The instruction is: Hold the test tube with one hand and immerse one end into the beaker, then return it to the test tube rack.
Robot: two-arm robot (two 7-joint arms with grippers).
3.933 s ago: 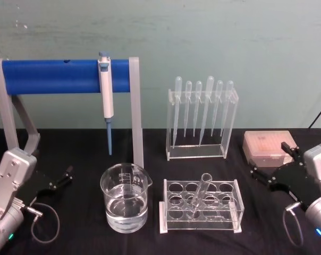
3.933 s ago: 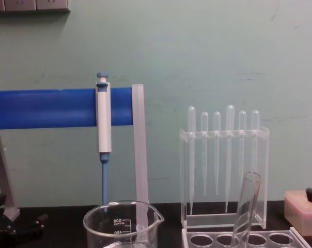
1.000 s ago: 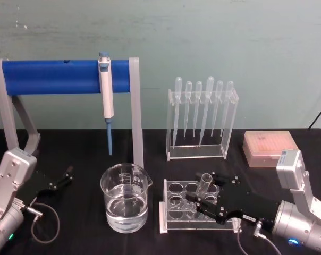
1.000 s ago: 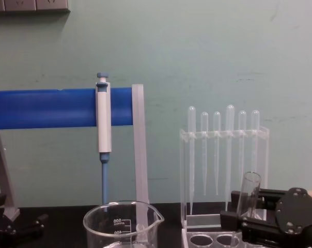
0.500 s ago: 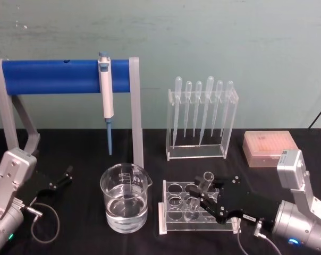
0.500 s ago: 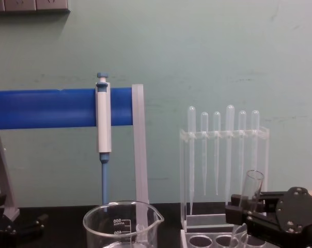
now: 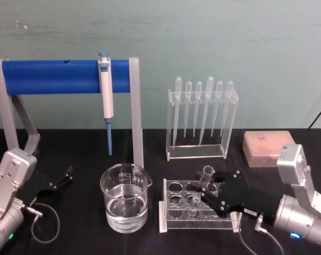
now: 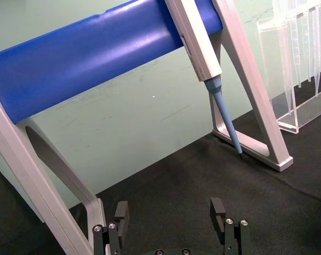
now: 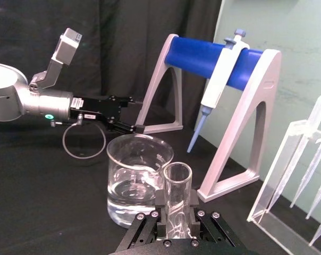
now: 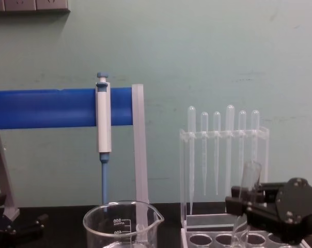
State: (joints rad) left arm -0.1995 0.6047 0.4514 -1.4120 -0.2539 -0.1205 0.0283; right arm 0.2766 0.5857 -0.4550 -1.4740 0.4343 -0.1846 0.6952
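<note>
1. My right claw (image 7: 202,195) is clamped on the test tube (image 7: 206,174).
2. The test tube leans, its bottom in the rack (image 7: 171,219), near the beaker (image 7: 124,197).
3. My left claw (image 7: 68,175) sits far left, fingers apart.

Laboratory bench. Black-covered table (image 7: 86,149) against a pale green wall (image 7: 229,42). On it: micropipette (image 7: 106,95) hung on a blue stand (image 7: 54,77), plastic pipettes (image 7: 199,106) in a clear holder (image 7: 197,152), graduated beaker (image 7: 124,199), test tube rack (image 7: 174,205).
</note>
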